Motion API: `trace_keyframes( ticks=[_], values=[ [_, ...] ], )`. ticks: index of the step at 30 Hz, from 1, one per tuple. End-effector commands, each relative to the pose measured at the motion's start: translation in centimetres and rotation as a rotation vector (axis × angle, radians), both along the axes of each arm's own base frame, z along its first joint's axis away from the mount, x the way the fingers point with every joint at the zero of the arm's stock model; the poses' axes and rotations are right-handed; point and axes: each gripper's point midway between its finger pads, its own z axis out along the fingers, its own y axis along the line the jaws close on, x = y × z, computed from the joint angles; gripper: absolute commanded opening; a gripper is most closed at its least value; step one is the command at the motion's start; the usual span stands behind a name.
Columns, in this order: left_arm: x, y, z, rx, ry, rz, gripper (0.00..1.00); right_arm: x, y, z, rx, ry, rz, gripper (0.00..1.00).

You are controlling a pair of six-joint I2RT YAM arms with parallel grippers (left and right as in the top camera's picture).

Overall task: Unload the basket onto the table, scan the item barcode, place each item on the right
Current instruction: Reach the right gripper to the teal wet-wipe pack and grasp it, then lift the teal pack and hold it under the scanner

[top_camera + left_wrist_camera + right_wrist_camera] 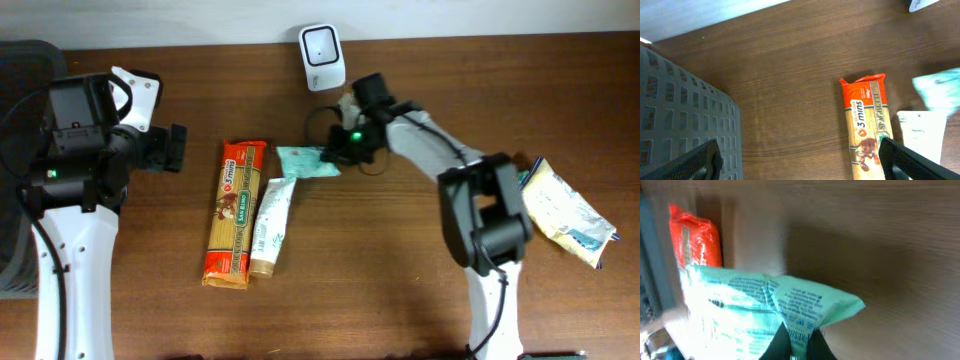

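Just below the white scanner [322,44], the right claw [337,153] is clamped on one corner of the teal pouch [303,162]. The edge pinch probably keeps the printed face free for the reader. The pouch sits beside the cream tube [272,225]; whether it's off the worktop [400,290] is unclear. The left claw [178,148] is empty, jaws wide apart, parked left of the spaghetti pack [232,212], likely to stay clear.

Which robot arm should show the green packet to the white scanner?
The right arm, probably: its jaws are shut on the green packet at its edge, right by the white scanner. The left arm sits far off with jaws open, holding nothing.
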Motion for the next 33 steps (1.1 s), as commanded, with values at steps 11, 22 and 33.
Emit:
trace_keyframes(
  ticks=[11,22,33],
  values=[
    [0.1,-0.1,0.3,0.003,-0.011,-0.016,0.99,-5.8,-12.2,27.0,-0.309,-0.613,-0.156,0.04],
    [0.1,-0.1,0.3,0.003,-0.011,-0.016,0.99,7.2,-7.7,31.2,-1.063,-1.28,-0.255,0.04],
    [0.1,-0.1,0.3,0.003,-0.011,-0.016,0.99,18.6,-2.4,20.8,-1.331,-1.775,0.092,0.04]
  ],
)
